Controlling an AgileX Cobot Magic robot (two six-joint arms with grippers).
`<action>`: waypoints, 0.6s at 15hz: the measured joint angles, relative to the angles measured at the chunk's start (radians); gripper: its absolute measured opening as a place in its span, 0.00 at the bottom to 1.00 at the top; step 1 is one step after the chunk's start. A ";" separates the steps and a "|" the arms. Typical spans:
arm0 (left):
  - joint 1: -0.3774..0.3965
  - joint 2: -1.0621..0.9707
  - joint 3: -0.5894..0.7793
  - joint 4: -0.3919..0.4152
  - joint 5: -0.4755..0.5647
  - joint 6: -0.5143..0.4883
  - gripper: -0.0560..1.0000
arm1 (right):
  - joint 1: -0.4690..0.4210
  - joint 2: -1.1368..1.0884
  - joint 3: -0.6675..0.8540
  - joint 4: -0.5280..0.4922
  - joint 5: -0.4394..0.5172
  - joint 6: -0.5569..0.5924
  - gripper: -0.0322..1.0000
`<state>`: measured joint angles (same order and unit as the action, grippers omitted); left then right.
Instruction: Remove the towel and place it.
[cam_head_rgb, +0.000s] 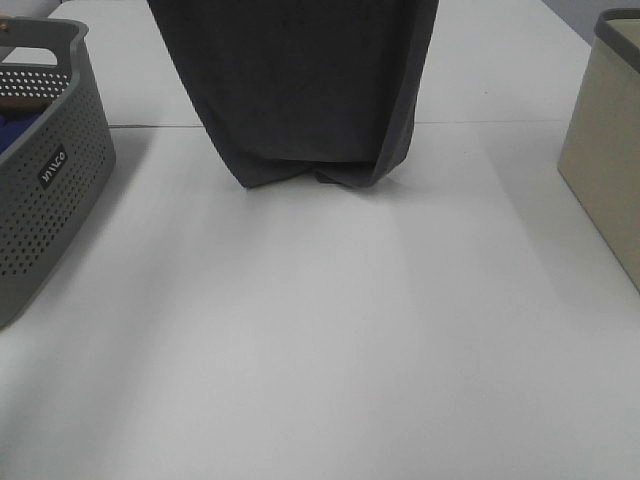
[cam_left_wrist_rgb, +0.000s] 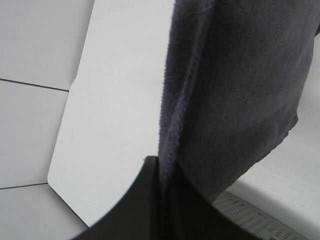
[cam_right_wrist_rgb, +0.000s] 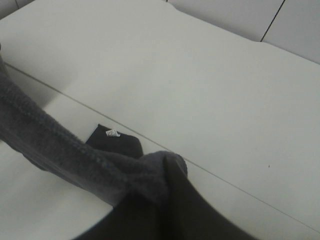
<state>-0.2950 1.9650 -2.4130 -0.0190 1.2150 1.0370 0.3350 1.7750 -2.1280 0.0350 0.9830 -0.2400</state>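
Already your towel is out of the grey basket, which stands well apart at the left. The towel hangs as a dark sheet over the middle of the counter. Its lower hem is crumpled as if just touching the surface, and your right wrist view shows the corner with the white tag lying on the counter. Your 2 pincers hold it from above. The left pincer is closed with the towel's edge running into it, and the right pincer is closed on a bunched corner. By my reading, step 1, the removal, is done. Step 2, the placing, is left: you have yet to lay the cloth down and let go. A beige bin stands off to the right.
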 joint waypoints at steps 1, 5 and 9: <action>0.000 -0.018 0.024 0.011 0.000 -0.023 0.05 | 0.000 0.000 0.000 0.013 0.027 -0.014 0.04; 0.000 -0.137 0.246 -0.009 -0.001 -0.085 0.05 | 0.000 0.000 0.000 0.049 0.192 -0.027 0.04; -0.002 -0.247 0.500 -0.032 -0.008 -0.204 0.05 | 0.001 0.000 0.000 0.095 0.234 -0.007 0.04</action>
<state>-0.2970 1.7180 -1.9130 -0.0510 1.2070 0.8330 0.3360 1.7750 -2.1280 0.1300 1.2170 -0.2470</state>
